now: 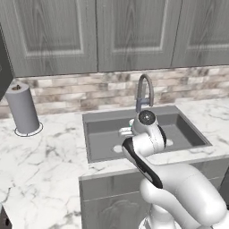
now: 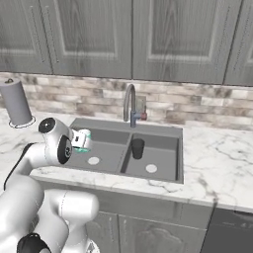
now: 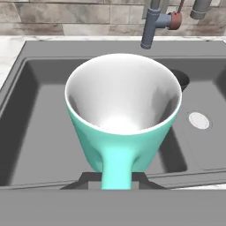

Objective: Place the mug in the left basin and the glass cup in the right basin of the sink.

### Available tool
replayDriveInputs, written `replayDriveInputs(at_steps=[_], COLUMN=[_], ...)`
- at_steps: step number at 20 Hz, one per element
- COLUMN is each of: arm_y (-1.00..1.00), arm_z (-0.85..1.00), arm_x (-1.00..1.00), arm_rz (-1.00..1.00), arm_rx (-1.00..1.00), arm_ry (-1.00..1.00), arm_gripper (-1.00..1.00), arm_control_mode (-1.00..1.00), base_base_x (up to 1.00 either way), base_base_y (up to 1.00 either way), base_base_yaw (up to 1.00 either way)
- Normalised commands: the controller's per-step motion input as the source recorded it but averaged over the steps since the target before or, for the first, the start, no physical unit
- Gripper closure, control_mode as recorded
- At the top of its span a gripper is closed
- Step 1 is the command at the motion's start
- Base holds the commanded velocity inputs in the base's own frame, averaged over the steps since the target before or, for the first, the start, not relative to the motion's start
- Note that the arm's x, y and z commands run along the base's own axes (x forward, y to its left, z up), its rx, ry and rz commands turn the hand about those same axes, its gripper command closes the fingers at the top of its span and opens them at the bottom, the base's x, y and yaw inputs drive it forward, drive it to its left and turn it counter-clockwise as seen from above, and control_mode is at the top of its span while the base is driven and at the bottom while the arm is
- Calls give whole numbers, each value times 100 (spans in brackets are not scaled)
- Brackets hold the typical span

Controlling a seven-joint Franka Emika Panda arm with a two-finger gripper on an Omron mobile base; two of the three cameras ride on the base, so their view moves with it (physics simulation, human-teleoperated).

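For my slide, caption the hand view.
Mug held over the sink's left basin, glass cup behind it under the faucet.

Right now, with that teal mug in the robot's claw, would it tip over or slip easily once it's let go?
The mug narrows toward its base and flares at the rim, so it may tip more readily than a straight cup. Its surface looks smooth and glossy, so probably somewhat slippery. It looks rigid, so the gripper, apparently clamping its handle over the left basin of the sink, shouldn't deform it.
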Motion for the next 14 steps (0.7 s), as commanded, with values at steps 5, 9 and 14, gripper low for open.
replayDriveInputs(at_steps=[5, 9, 14], arm_y=[0, 0, 0], arm_z=[0, 0, 0], arm_x=[0, 0, 0], arm_rz=[0, 0, 0], arm_rx=[0, 0, 0], arm_ry=[0, 0, 0], arm_gripper=[100, 100, 100], arm_control_mode=[100, 100, 100], base_base_x=[12, 6, 0], base_base_y=[42, 14, 0], base_base_yaw=[0, 0, 0])
